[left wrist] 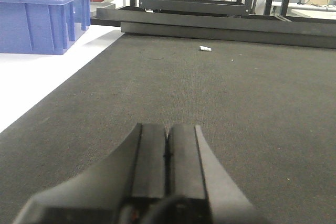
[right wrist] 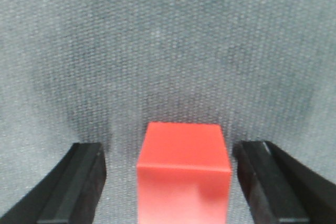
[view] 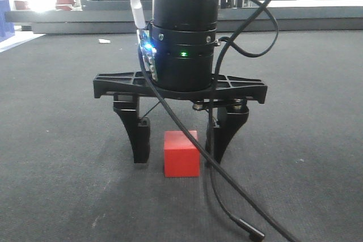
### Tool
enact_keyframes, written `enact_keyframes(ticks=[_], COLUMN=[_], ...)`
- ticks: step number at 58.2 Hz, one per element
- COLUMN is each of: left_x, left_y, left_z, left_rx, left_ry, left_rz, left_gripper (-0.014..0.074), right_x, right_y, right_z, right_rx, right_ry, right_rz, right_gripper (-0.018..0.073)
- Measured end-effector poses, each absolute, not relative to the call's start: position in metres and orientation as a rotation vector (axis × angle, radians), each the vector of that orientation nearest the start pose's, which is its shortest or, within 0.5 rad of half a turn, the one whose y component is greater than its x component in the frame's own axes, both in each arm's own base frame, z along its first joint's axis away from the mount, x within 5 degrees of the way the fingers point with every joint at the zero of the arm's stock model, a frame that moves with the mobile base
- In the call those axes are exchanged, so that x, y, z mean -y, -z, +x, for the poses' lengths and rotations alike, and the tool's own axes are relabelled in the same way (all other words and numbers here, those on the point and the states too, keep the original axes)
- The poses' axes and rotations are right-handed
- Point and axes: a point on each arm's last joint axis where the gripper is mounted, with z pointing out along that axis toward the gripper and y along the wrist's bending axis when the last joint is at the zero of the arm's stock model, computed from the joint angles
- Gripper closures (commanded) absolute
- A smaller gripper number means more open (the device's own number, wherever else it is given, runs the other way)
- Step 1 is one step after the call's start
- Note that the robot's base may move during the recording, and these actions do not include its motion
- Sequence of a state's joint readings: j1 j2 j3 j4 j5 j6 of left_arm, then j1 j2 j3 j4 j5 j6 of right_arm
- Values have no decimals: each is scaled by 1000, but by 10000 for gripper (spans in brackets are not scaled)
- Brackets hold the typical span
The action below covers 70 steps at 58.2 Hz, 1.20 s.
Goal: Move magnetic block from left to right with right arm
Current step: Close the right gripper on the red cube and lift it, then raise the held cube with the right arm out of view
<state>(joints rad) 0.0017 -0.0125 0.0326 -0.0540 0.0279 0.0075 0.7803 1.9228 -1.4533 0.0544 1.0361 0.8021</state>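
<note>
Dark grey mat (view: 68,140) fills the work surface in all three views. Right arm (view: 184,26) comes straight down in the middle of the front view, black wrist housing vertical. Blue plastic crate (left wrist: 42,19) sits off the mat's far left corner on the white floor, seen from the left wrist and partly in the front view. Right gripper (view: 179,158) is spread wide and holds nothing; fingers point down, one on each side of the magnetic block (right wrist: 184,177). Block is a red cube resting flat on the mat directly under the wrist, between the two fingers, with a visible gap on both sides, so no contact yet. Left gripper (left wrist: 167,129) hovers well above bare mat, pads pressed together with nothing between them, well apart from the block. Thin black cable (view: 227,196) loops off the wrist, crosses in front of the block's side and trails onto the mat towards the camera. Small white scrap (left wrist: 205,49) lies near the mat's far edge. Green LED (view: 182,55) and blue LED (view: 146,46) lit on the wrist.
</note>
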Motion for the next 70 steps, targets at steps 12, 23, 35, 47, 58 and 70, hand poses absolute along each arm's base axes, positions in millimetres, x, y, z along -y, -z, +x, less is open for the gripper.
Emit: enact_keyframes(ticks=[12,23,35,47,58,70], left_x=[0,0,0,0,0,0], left_y=[-200,-200,-200,-200,-200,-200], left_z=[57,57,57,57,57,57], left_rx=[-1531,-1531,-1531,-1531,-1531,-1531], left_ry=[37,37,37,37,37,37], left_rz=[-36,-36,-36,-36,-36,-36], left_gripper=[722,722,722,722,722,722], right_x=[-274,-276,-277,-268,-238,-180], right_y=[-211,-211,-215,-248,-275,-280], right_z=[272,270,268,259,258,250], right_rx=[-3071,-3069,-3063,-3006,-2951,-2908], right_ry=[-186,-180,-188,-242,-247,-235], right_rz=[63,47,38,-135,-290,-269], right_gripper=[185,190,193,199,199,199])
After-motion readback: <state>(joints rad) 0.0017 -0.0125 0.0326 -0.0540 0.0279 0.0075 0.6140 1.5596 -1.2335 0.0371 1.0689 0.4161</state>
